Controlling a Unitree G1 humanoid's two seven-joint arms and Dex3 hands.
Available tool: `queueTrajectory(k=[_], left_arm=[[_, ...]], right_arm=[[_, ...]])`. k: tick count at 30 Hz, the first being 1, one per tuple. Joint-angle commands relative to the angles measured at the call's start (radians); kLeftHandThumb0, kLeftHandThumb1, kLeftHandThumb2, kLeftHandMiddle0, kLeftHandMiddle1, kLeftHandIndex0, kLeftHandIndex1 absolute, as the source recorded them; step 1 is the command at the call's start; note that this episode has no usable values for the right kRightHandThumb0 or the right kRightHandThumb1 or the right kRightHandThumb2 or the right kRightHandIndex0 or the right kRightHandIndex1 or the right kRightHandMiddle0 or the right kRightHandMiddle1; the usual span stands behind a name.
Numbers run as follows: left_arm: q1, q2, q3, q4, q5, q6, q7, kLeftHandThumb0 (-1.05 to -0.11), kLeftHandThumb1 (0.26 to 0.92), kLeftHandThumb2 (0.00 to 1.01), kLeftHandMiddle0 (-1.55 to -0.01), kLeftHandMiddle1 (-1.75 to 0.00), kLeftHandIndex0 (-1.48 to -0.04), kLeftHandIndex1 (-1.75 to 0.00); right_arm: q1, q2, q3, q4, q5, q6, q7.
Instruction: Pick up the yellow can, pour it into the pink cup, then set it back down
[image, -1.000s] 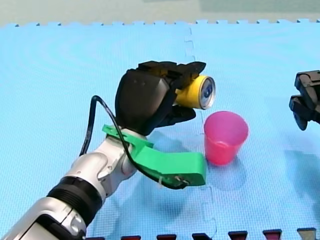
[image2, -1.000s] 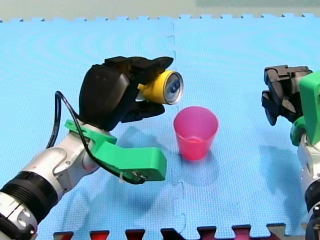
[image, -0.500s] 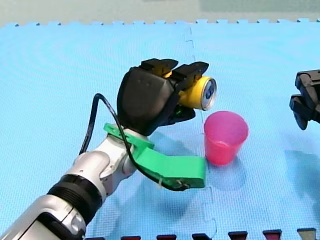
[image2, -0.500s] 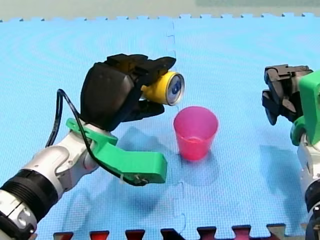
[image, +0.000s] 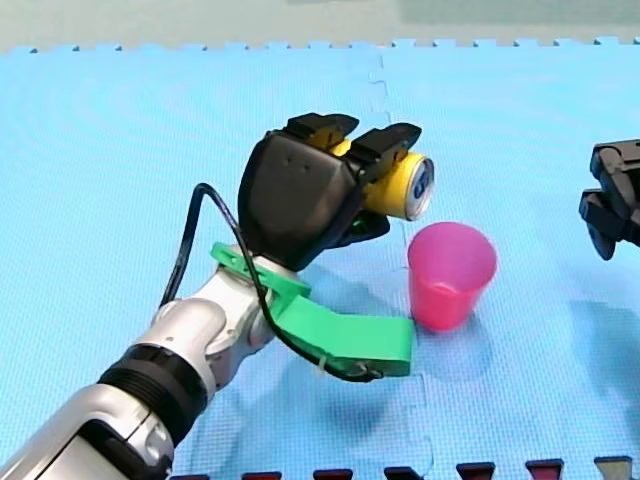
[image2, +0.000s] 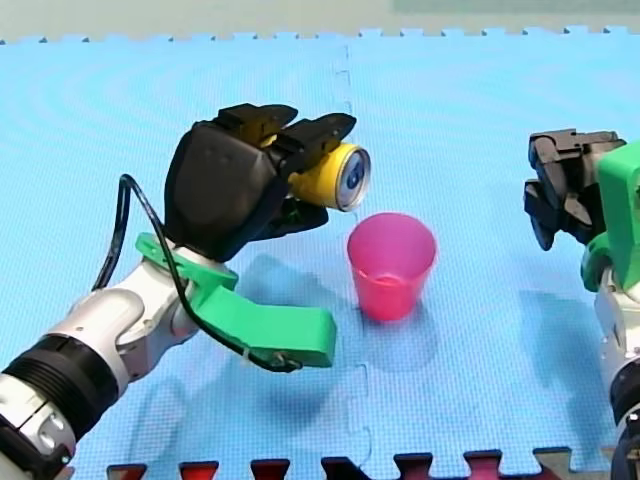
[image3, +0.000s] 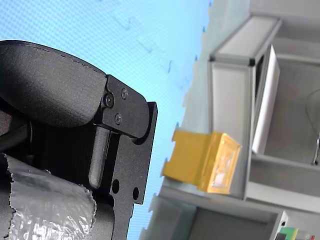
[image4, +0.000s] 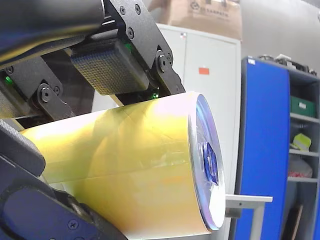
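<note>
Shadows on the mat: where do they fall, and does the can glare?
First head view: the left hand, holding the can tipped toward the cup, casts a soft shadow on the mat under its arm; the cup's faint shadow falls toward the near right. The right hand is at the mat's right edge. Second wrist view: the can's lid rim shines pale.

No legible text; cardboard box (image4: 200, 12), top centre of the second wrist view, carries print too small to read.
</note>
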Motion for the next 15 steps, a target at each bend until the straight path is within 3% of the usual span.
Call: queueTrajectory(k=[1,2,3,4,5,7,8,11,13,15], left_arm=[[-0.015,0.005,-0.002,0.002,0.002,0.005,0.011,-0.355,0.806,0.00,-1.31,-0.45,-1.28,-0.01],[-0.016,0.006,-0.003,0.003,0.003,0.007,0.012,-0.355,0.806,0.00,-1.15,-0.75,-1.28,0.00],[-0.020,0.001,-0.004,0.040,-0.009,-0.023,0.004,-0.356,0.806,0.00,-1.10,-0.87,-1.28,0.00],[-0.023,0.004,0.003,0.048,-0.029,-0.067,0.000,-0.387,0.816,0.00,-1.06,-0.68,-1.18,-0.01],[-0.027,0.008,0.013,0.042,-0.043,-0.098,0.009,-0.392,0.823,0.00,-1.08,-0.68,-1.18,-0.02],[-0.032,0.008,0.020,0.044,-0.046,-0.101,0.034,-0.398,0.834,0.00,-0.98,-1.13,-1.26,-0.04],[-0.031,0.006,0.020,0.048,-0.044,-0.087,0.036,-0.400,0.836,0.00,-0.95,-1.25,-1.25,-0.03],[-0.021,-0.004,0.028,0.049,-0.053,-0.053,0.034,-0.398,0.835,0.00,-0.93,-1.40,-1.24,-0.01],[-0.011,-0.011,0.052,0.052,-0.080,-0.066,0.060,-0.397,0.833,0.00,-0.95,-1.34,-1.24,-0.01],[-0.002,-0.020,0.081,0.067,-0.116,-0.097,0.096,-0.405,0.822,0.00,-1.09,-0.88,-1.23,0.00]], right_arm=[[0.001,-0.004,-0.003,0.001,0.002,-0.005,0.001],[0.001,-0.005,-0.003,0.002,0.002,-0.005,0.001],[0.001,-0.005,-0.003,0.002,0.002,-0.006,0.002],[0.001,-0.005,-0.003,0.002,0.002,-0.006,0.002],[0.001,-0.005,-0.002,0.002,0.001,-0.007,0.000],[0.002,-0.004,0.001,0.002,-0.005,-0.012,-0.009],[0.002,-0.005,0.002,0.002,-0.007,-0.013,-0.013],[0.002,-0.009,0.001,0.004,-0.008,-0.014,-0.014],[0.002,-0.010,-0.001,0.005,-0.006,-0.014,-0.011],[0.002,-0.011,-0.002,0.005,-0.004,-0.014,-0.008]])
